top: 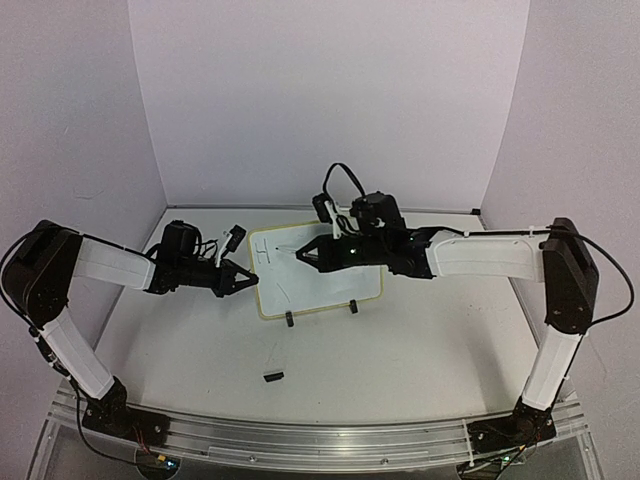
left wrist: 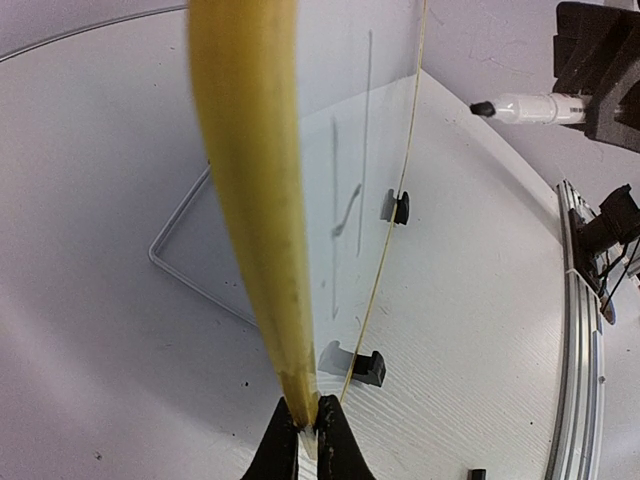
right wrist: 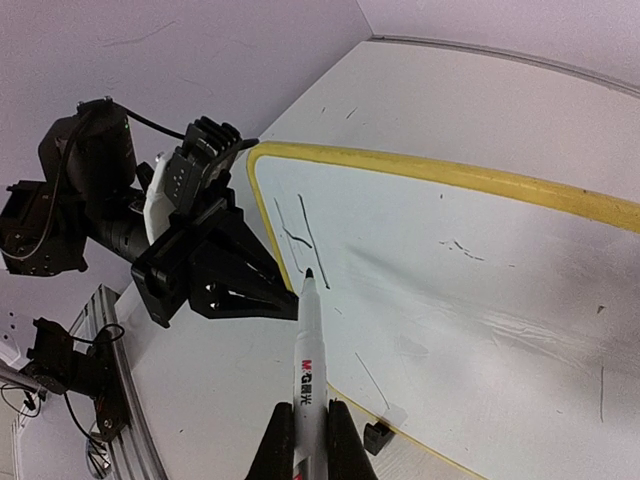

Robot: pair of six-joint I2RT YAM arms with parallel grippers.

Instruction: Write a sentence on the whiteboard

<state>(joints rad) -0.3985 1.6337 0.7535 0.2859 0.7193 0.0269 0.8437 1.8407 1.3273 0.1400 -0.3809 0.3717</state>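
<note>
Whiteboard (top: 325, 292) stands near the middle of the surface (top: 430, 340), leaning back on two black clip feet (top: 290, 320), its pale yellow rim (left wrist: 250, 200) running around the white face. The left pincer (top: 252, 279) is closed tight on the board's left edge, its fingertips (left wrist: 330, 430) pinching the rim, as the left wrist view shows. The right pincer (top: 300, 255) reaches in over the board's face from the right and is closed on a white marker (right wrist: 308, 350) with a black tip. That tip points at the upper left part of the board, just beside a few thin black marker strokes (right wrist: 298, 235) of the sentence, which look like a letter H; whether the tip touches the face cannot be told. Fainter grey marks show elsewhere on the face. A small black piece (top: 272, 376) lies on the surface in front of the board, apart from it.
</note>
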